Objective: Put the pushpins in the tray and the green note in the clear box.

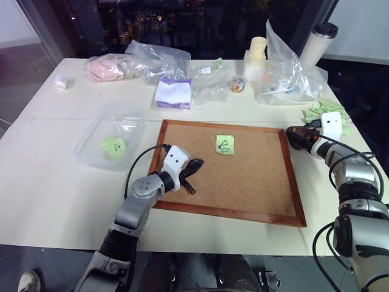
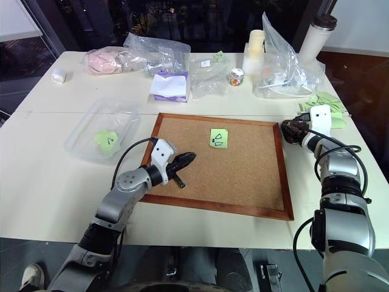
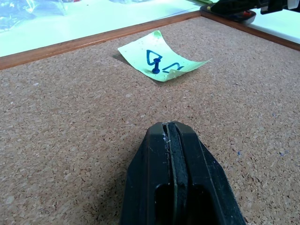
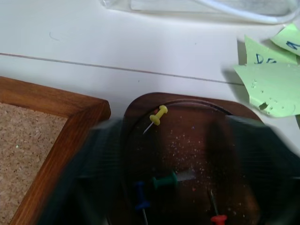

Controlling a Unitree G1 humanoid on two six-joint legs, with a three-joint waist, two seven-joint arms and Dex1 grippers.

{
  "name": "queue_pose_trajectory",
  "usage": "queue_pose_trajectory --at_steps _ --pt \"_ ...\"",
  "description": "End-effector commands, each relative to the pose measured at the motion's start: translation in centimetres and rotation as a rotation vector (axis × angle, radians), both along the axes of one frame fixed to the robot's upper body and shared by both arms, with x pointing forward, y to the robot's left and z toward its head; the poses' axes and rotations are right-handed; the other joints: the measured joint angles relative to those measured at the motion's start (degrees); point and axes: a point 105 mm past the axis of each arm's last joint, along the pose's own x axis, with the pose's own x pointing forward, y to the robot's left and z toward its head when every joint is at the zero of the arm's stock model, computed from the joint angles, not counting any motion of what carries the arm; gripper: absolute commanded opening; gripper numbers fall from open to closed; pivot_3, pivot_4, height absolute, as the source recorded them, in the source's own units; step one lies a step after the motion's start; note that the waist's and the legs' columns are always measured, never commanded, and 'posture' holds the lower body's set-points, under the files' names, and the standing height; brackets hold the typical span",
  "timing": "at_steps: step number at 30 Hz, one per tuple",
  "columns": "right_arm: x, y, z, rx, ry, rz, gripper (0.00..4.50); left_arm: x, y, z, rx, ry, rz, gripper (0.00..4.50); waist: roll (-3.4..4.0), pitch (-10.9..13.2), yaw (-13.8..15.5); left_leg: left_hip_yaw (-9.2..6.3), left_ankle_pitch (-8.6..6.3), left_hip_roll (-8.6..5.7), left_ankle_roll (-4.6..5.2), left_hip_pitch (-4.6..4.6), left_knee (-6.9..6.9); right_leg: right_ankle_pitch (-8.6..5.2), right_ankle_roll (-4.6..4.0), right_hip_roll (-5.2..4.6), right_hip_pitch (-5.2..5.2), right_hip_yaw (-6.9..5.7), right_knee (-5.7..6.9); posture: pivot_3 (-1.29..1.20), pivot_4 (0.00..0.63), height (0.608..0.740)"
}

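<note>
While the left pincer (image 3: 171,140) is held pressed together above the cork board (image 1: 255,182), the right pincer (image 1: 296,137) hovers spread over the tray (image 4: 140,108) of pushpins (image 4: 158,115).

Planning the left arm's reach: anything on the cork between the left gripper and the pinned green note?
Bare cork only. The left wrist view shows the shut left gripper, open cork board, then the green note held by a blue pushpin.

light: even, bright overhead on pale counter (image 1: 55,176) | background: dark glass | shadows: soft, short | blur: right pincer (image 4: 187,187) smeared, perhaps by motion | left wrist view: sharp | glare: plastic bags (image 1: 292,73)
</note>
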Motion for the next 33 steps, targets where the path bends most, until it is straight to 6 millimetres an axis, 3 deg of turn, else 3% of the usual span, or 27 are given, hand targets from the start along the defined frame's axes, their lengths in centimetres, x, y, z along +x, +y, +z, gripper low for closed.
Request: queue_pose_trajectory --at_steps 1,4,6,11,15,19,20,26,33 --pt "0.3 -0.3 3.7 -0.033 -0.104 0.016 4.02 -0.3 0.0 -1.0 0.011 0.036 -0.006 0.0 0.0 0.0 0.0 0.0 0.0 0.0 0.0 0.0 0.0 0.0 0.0 0.0 0.0 0.0 0.0 0.0 0.15 0.74" --pt "0.1 1.6 5.0 -0.048 -0.136 0.107 4.02 -0.2 0.0 -1.0 0.013 0.036 -0.008 0.0 0.01 0.0 0.0 -0.01 0.0 0.01 0.0 0.0 0.0 0.0 0.0 0.0 -0.01 0.0 0.01 0.0 0.15 0.74" --pt "-0.3 3.9 5.5 -0.048 -0.146 0.207 4.02 -0.2 0.1 -1.1 0.013 0.037 -0.007 0.0 0.01 0.0 0.1 -0.03 0.0 0.02 0.0 0.0 0.0 0.0 0.0 0.0 0.0 0.0 0.01 0.0 0.15 0.74" --pt "-2.1 10.9 5.2 -0.029 -0.126 0.423 4.02 -0.2 0.2 -1.0 0.017 0.033 0.0 0.0 0.02 0.0 0.1 -0.08 0.0 0.1 0.0 0.0 0.0 0.0 0.0 0.0 0.02 -0.02 0.01 0.0 0.15 0.74" --pt "-3.3 15.2 4.4 -0.018 -0.113 0.541 4.02 -0.1 0.3 -1.0 0.02 0.031 0.002 0.0 0.02 0.0 0.1 -0.09 0.0 0.09 0.0 -0.01 0.0 0.0 0.0 -0.01 0.0 -0.03 0.02 0.0 0.15 0.74" --pt "-3.9 18.3 3.1 -0.008 -0.081 0.62 2.26 -0.1 0.4 -1.0 0.023 0.031 0.006 0.0 0.02 0.0 0.1 -0.1 -0.01 0.09 0.01 -0.01 0.0 0.0 0.0 0.0 0.0 -0.05 0.02 0.0 0.15 0.74" --pt "-4.1 19.0 2.7 -0.011 -0.074 0.643 2.26 -0.1 0.4 -0.9 0.023 0.03 0.007 0.0 0.02 0.0 0.1 -0.1 0.0 0.09 0.01 -0.01 0.0 0.0 0.0 0.0 0.0 -0.06 0.02 0.0 0.15 0.74" --pt "-4.3 21.7 0.9 -0.009 -0.037 0.71 2.26 0.0 0.5 -0.9 0.024 0.027 0.012 0.0 0.02 0.0 0.1 -0.1 0.0 0.0 0.01 -0.01 0.0 0.0 0.0 0.0 -0.01 -0.06 0.02 0.0 0.15 0.74" --pt "-3.4 22.0 -0.4 -0.005 -0.014 0.695 2.26 -0.1 0.7 -0.9 0.022 0.028 0.027 0.0 0.01 0.0 0.0 -0.1 0.0 0.0 0.01 -0.01 0.0 0.0 0.0 0.0 -0.01 -0.06 0.02 0.0 0.15 0.74"
